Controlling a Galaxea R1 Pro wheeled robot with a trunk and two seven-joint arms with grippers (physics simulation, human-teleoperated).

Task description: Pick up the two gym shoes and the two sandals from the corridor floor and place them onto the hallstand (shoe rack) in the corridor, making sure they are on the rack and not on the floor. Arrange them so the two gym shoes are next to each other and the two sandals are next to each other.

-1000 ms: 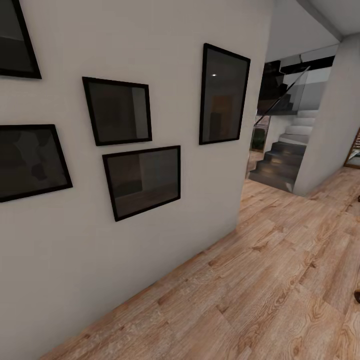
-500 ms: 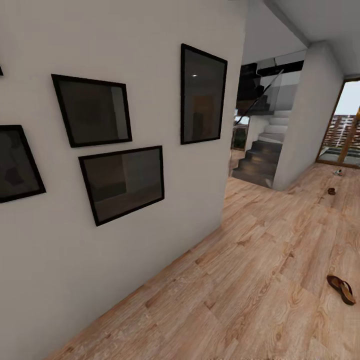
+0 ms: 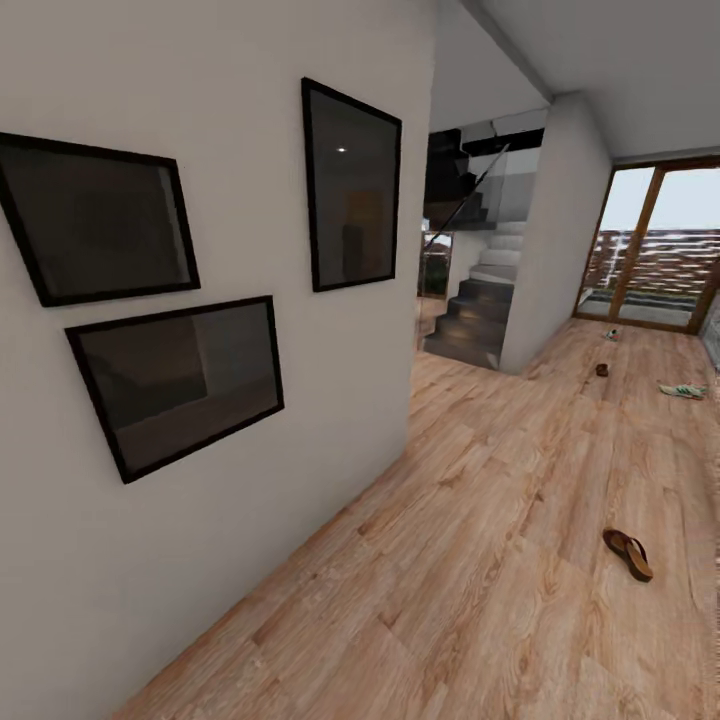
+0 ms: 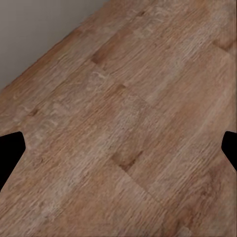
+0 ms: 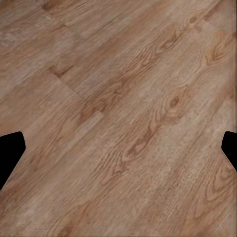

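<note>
Both claws hang over bare wood-grain planks of the corridor floor point(image 3: 480, 560). In the left wrist view the left claw point(image 4: 118, 148) shows as two dark fingertips point(image 4: 10, 150) at opposite edges of the picture, spread wide with nothing between them. Under it runs the floor point(image 4: 128, 128), and beyond it a strip of pale wall point(image 4: 39, 29) meets the planks. In the right wrist view the right claw point(image 5: 118, 150) is the same: two dark tips set far apart, holding nothing, with only floor point(image 5: 123, 108) below.

From the head view, a white wall point(image 3: 200, 560) runs along the left side of the corridor. On it hang three dark pictures in black frames: a low one point(image 3: 178, 383) nearest, one above it point(image 3: 95, 218), and a tall one point(image 3: 351, 191) farther along.

Ahead and to the right, well beyond both claws, one brown sandal point(image 3: 628, 553) lies flat on the floor, alone. Much farther down the corridor a small dark shape point(image 3: 602, 370) sits on the floor; it may be the second sandal, but it is too small to tell. To the right of that, a white gym shoe with green stripes point(image 3: 683, 390) lies on the planks. Farther still, close to the glass door, another small pale item point(image 3: 610, 334) rests on the floor, too small to identify.

At the far end a dark staircase point(image 3: 472, 318) rises behind the wall's corner, a white pillar point(image 3: 555, 230) stands beside it, and a wood-framed glass door point(image 3: 660, 245) closes the corridor.
</note>
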